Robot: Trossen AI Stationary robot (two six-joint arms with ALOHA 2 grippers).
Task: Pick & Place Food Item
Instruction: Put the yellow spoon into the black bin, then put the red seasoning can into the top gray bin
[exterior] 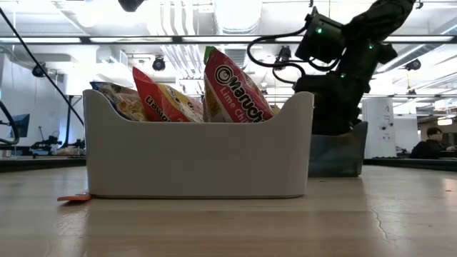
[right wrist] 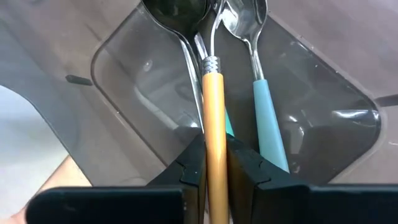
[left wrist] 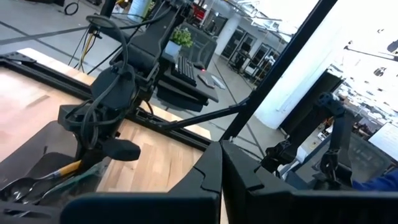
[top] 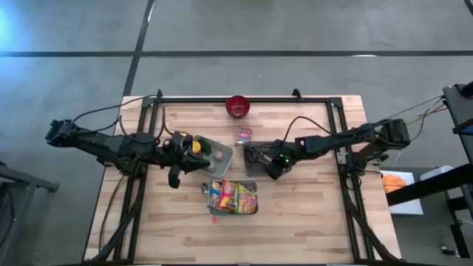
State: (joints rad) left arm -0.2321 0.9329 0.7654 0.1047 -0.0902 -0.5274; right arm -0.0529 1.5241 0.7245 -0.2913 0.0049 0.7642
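From above, the right gripper [top: 256,154] hangs over a small smoky utensil tray [top: 260,153] at mid-table. The grey bin [top: 233,211] of snack packets [top: 235,196] sits just in front of it, a small red packet [top: 244,134] lies just behind it, and a red bowl [top: 237,106] stands further back by the table's far rail. The left gripper [top: 174,177] waits beside a grey bin [top: 222,154] holding bottles, one with a yellow cap [top: 196,146].

At table height, the bin fills the foreground with a Maruchan noodle packet [exterior: 235,89] standing upright in it; the right arm drops into the dark tray behind.

The left wrist view shows its own fingers [left wrist: 205,177] pressed together and empty, with the other arm reaching down into the cutlery beyond.

The right wrist view shows the pincer narrowed around the gold-handled spoon [right wrist: 213,106], the handle running between its fingers [right wrist: 193,165]; a teal-handled spoon [right wrist: 267,118] lies just beside it and touches neither finger.

The step looks like a grasp on a utensil, not on food. The next move calls for a straight lift clear of the neighbouring spoons, or else a release and a reach to the packets in the bin.
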